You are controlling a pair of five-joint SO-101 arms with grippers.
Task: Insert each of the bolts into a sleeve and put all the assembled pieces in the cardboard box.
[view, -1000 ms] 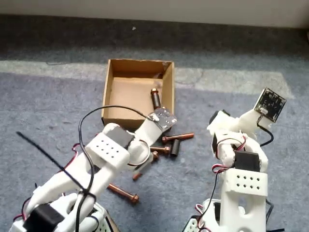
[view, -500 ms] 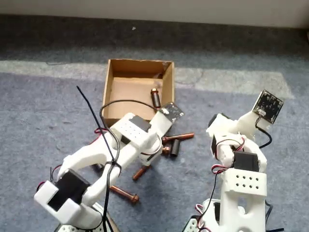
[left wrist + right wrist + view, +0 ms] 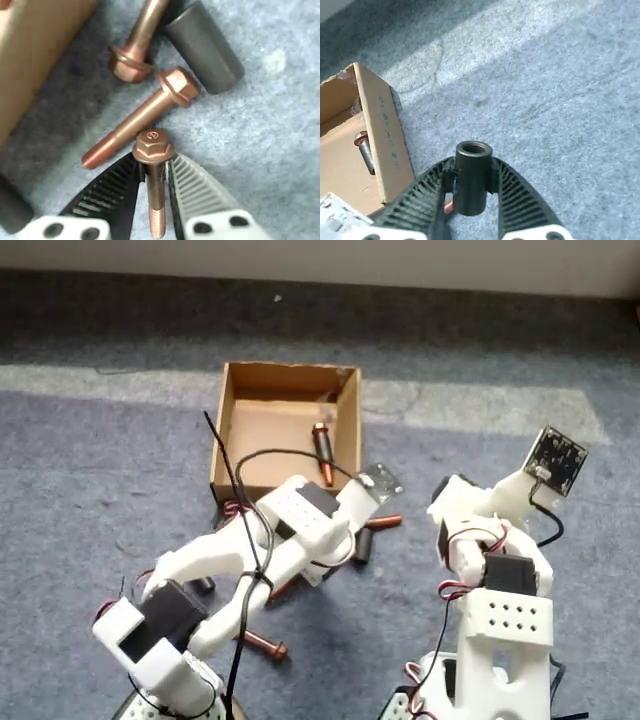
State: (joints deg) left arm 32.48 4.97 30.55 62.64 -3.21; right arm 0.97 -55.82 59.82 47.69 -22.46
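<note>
My left gripper [image 3: 154,161] is shut on a copper bolt [image 3: 154,150], whose hex head stands just past the fingertips. Close ahead on the carpet lie two more bolts [image 3: 142,116] [image 3: 136,47] and a dark sleeve [image 3: 202,47]. In the high view the left arm [image 3: 300,530] stretches over this pile beside the cardboard box [image 3: 228,425]. My right gripper [image 3: 472,167] is shut on a dark sleeve [image 3: 471,180], held upright above the carpet. The right arm [image 3: 490,540] stands to the right of the pile. One assembled piece [image 3: 322,445] lies inside the box.
Loose bolts [image 3: 262,643] [image 3: 385,523] and sleeves [image 3: 363,545] [image 3: 203,585] lie on the grey carpet in front of the box. In the right wrist view the box wall [image 3: 382,135] is near, with open carpet beyond the gripper.
The left arm has swung to the right and stretched out over the bolts by the box's front corner. The right arm has kept still.
</note>
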